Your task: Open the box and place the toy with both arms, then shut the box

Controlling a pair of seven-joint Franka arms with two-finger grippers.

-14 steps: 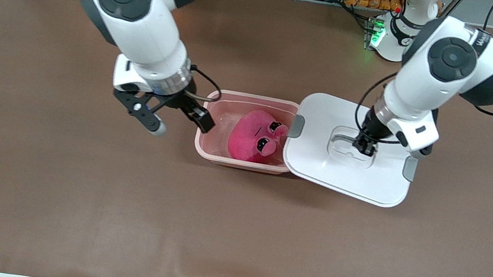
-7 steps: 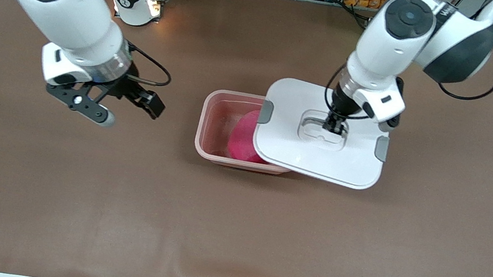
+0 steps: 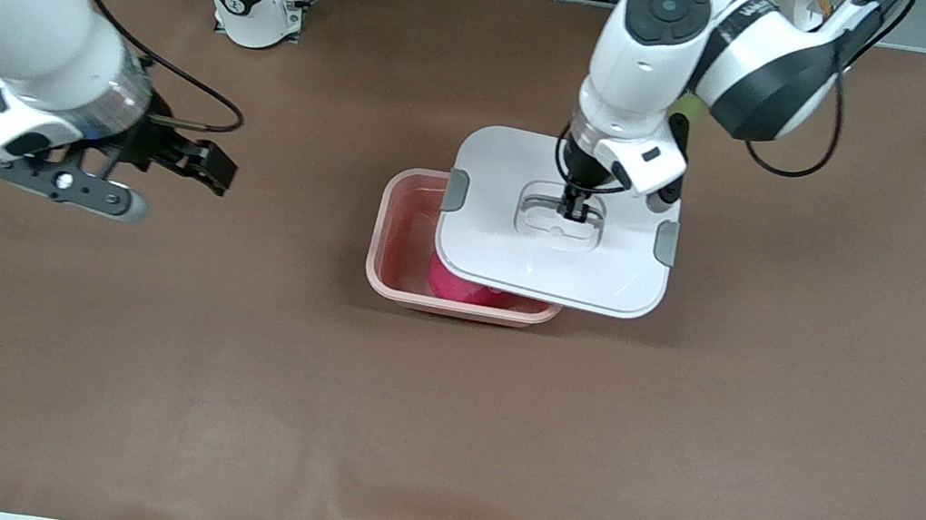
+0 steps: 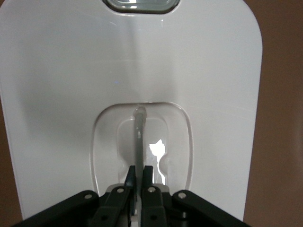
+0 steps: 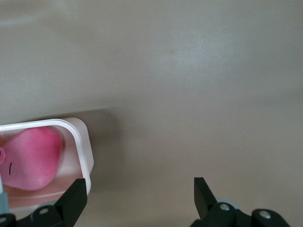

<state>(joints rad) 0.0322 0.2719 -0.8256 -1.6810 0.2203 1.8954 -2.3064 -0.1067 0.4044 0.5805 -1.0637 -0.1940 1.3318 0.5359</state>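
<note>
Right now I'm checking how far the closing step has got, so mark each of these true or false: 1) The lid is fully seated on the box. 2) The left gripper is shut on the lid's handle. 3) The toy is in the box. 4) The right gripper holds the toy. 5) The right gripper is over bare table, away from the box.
1) False. The lid hangs over the box, covering only part of it; the end toward the right arm is uncovered.
2) True. The left gripper is shut on the lid's handle.
3) True. The toy lies inside.
4) False. The right gripper is open and empty.
5) True.
</note>
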